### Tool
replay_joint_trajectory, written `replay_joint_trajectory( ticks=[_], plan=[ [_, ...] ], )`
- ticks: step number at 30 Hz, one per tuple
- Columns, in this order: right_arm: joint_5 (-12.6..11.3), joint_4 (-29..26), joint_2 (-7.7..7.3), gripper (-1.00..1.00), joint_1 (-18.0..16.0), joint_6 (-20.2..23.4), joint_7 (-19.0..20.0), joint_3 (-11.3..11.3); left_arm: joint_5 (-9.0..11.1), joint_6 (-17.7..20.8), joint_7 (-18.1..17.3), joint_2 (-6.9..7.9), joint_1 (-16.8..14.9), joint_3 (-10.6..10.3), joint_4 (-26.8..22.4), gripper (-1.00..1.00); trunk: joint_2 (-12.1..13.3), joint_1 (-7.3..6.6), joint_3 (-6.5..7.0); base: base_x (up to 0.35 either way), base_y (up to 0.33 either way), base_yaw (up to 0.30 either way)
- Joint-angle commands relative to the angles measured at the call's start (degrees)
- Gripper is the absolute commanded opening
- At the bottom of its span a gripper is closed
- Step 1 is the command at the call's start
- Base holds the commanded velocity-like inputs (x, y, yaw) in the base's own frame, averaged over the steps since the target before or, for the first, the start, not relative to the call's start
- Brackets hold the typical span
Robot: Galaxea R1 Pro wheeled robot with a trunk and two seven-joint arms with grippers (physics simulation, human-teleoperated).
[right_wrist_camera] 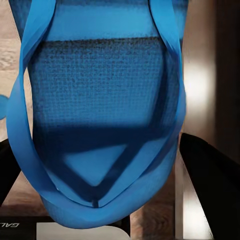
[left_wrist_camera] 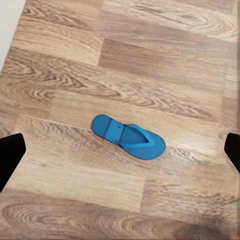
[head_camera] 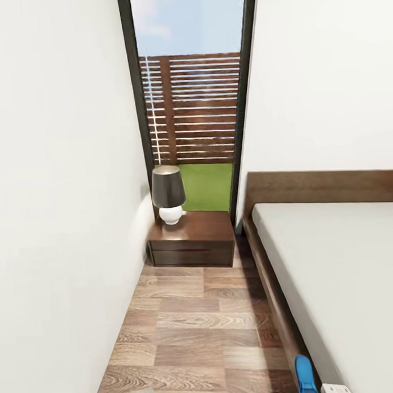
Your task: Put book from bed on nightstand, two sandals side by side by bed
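I am looking down a narrow strip of wood-plank floor [head_camera: 195,327] between a white wall [head_camera: 60,195] on my left and the bed [head_camera: 341,282] on my right. The bed's dark frame runs along the floor, its headboard stands against the far wall, and its grey mattress is bare where I can see it. At the end of the strip sits a nightstand [head_camera: 192,242], low and dark brown, with a lamp [head_camera: 168,194] standing near its left back corner: dark shade, round white base. Behind it a tall black-framed window [head_camera: 190,106] shows a slatted fence, grass and sky.

My right hand [right_wrist_camera: 107,165] has one blue sandal [right_wrist_camera: 100,100] in it. The sandal hangs very close to that wrist camera, straps toward the lens, with my dark fingers [right_wrist_camera: 215,185] on either side of it. From my head I see the tip of that same sandal [head_camera: 305,377] at the lower edge, right beside the bed frame.

My left hand [left_wrist_camera: 120,150] is spread wide and holds nothing; its two dark fingertips [left_wrist_camera: 10,155] sit at opposite edges of the wrist view. Between them, well below, the other sandal [left_wrist_camera: 128,136] lies flat on the floor, sole down and straps up, clear of my fingers.
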Motion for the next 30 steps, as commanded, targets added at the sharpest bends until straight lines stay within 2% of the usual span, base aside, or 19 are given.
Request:
replay_joint_trajectory(
  ticks=[1, 24, 25, 27, 29, 30],
  plan=[
    [-0.6, 0.0, -0.02, -1.00, 0.0, -0.1, 0.2, 0.5, 0.4, -0.2, 0.3, 0.02, 0.0, -0.4, 0.0, 1.00, 0.0, 0.01, -0.05, 0.078, -0.069, 0.000],
    [-0.1, -0.3, 0.39, -1.00, 0.0, 0.4, 0.2, 0.8, 0.4, -0.2, 0.3, 0.08, -0.1, -0.1, -0.2, 1.00, 0.0, 0.01, -0.05, 0.005, -0.005, 0.000],
    [-0.1, -0.6, 1.08, -1.00, -0.1, 0.7, 0.1, 0.8, 0.4, -0.1, 0.3, 0.09, -0.1, -0.1, -0.3, 1.00, 0.0, 0.01, -0.05, 0.000, 0.000, 0.000],
    [-0.1, -1.7, 3.58, -1.00, -0.2, 2.1, -0.5, 0.8, 0.3, -0.1, 0.3, 0.10, -0.1, -0.1, -0.5, 1.00, 0.0, 0.01, -0.05, 0.000, 0.000, 0.000],
    [-0.1, -4.5, 5.99, -1.00, -0.3, 6.2, -2.7, 0.8, 0.3, -0.1, 0.3, 0.10, -0.2, -0.1, -0.6, 1.00, 0.0, 0.01, -0.05, 0.000, 0.000, 0.000],
    [-0.1, -5.6, 6.40, -1.00, -0.3, 7.5, -3.6, 0.8, 0.3, -0.1, 0.4, 0.10, -0.2, -0.1, -0.6, 1.00, 0.0, 0.01, -0.05, 0.000, 0.000, 0.000]
  ],
)
